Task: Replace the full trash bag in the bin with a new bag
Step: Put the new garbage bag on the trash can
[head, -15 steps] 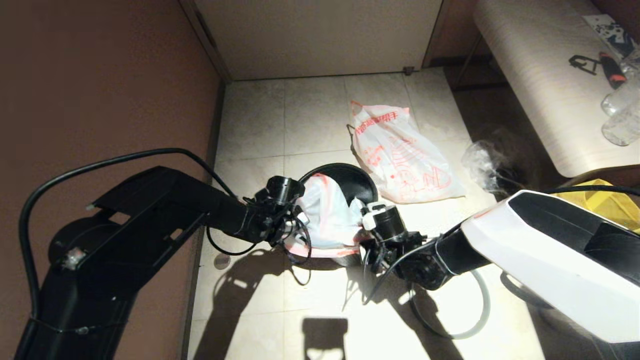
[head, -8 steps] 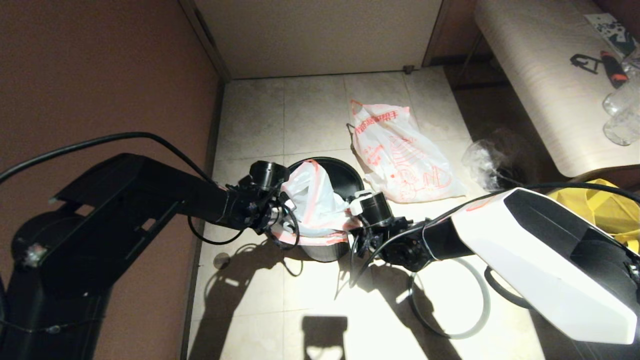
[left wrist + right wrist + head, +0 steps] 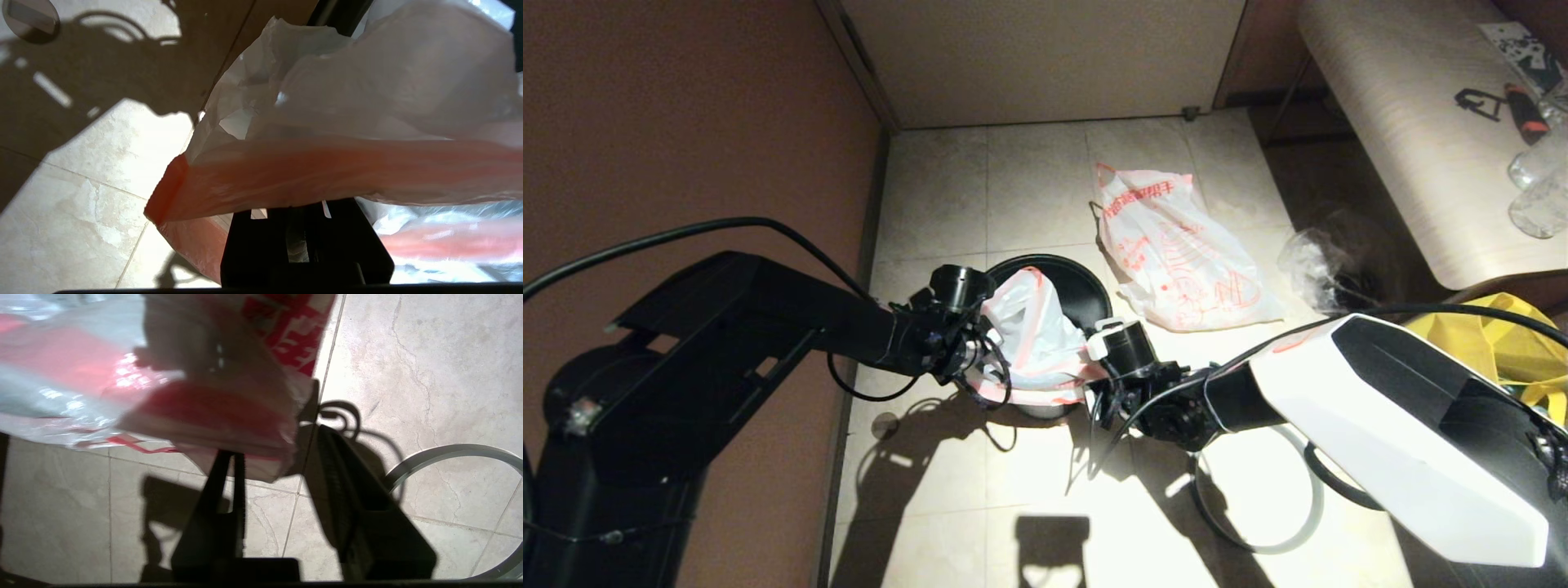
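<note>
A: What fills the upper part of the right wrist view?

B: The new bag [image 3: 171, 388], thin cloudy plastic with a red-orange band and red print, hanging over the pale floor tiles [image 3: 408, 359].

A: And the right gripper [image 3: 282, 457]?

B: Two dark fingers [image 3: 220, 506] stand apart. The bag's lower edge drapes across the tip of one; the other is clear of the plastic.

A: Anything else?

B: A grey hoop [image 3: 453, 451] lies on the tiles beside the gripper's shadow.

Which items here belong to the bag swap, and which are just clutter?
Job: new bag, bin, full trash bag, grey hoop, left gripper, right gripper.
Clutter: yellow tote, clear wrinkled bag, bench.
</note>
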You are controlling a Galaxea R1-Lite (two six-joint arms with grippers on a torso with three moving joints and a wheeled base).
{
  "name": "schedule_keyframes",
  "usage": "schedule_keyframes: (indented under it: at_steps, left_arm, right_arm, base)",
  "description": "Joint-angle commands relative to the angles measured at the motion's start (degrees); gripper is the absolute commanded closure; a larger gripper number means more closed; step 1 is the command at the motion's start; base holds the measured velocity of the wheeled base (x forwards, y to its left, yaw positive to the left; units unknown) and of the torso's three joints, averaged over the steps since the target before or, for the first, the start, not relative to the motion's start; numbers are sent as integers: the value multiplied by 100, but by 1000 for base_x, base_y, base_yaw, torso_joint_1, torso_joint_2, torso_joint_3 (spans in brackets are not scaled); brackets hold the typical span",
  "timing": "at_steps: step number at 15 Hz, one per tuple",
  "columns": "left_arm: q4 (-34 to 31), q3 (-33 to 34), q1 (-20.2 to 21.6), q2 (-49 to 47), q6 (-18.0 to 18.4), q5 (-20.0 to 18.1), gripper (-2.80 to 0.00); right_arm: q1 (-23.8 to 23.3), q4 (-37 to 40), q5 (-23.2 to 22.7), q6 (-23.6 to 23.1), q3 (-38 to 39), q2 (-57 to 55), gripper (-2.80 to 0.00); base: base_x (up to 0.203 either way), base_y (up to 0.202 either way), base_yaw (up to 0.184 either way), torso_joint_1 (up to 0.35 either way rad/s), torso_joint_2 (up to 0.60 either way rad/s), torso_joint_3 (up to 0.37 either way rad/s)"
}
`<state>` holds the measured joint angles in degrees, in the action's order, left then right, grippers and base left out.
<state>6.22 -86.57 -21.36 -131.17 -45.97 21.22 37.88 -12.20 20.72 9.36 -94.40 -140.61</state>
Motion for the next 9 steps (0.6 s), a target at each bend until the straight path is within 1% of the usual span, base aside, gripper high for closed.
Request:
schedule_keyframes:
  at_steps: [1, 3, 5, 7, 8, 9]
  left_arm:
    - [2, -69, 0, -170, -26, 19, 0]
    - [2, -71, 0, -171, -26, 31, 0]
    - [2, -71, 0, -154, -26, 31, 0]
    - [2, -62, 0, -163, -26, 31, 0]
    - [15, -62, 0, -163, -26, 31, 0]
    - [29, -62, 7, -163, -20, 25, 0]
  right_arm:
    - [61, -4, 9, 11, 199, 215, -280]
    - [152, 18, -33, 13, 530, 634, -280]
    - [256, 32, -196, 13, 915, 1035, -280]
    - [369, -6, -241, 13, 1022, 1108, -280]
    - [377, -19, -244, 12, 986, 1092, 0]
    - [370, -19, -244, 3, 910, 1040, 0]
  base:
    - [0, 0, 0, 0, 0, 0]
    - [0, 0, 0, 0, 0, 0]
    - [0, 0, 0, 0, 0, 0]
    - [0, 0, 0, 0, 0, 0]
    - [0, 0, 0, 0, 0, 0]
    - [0, 0, 0, 0, 0, 0]
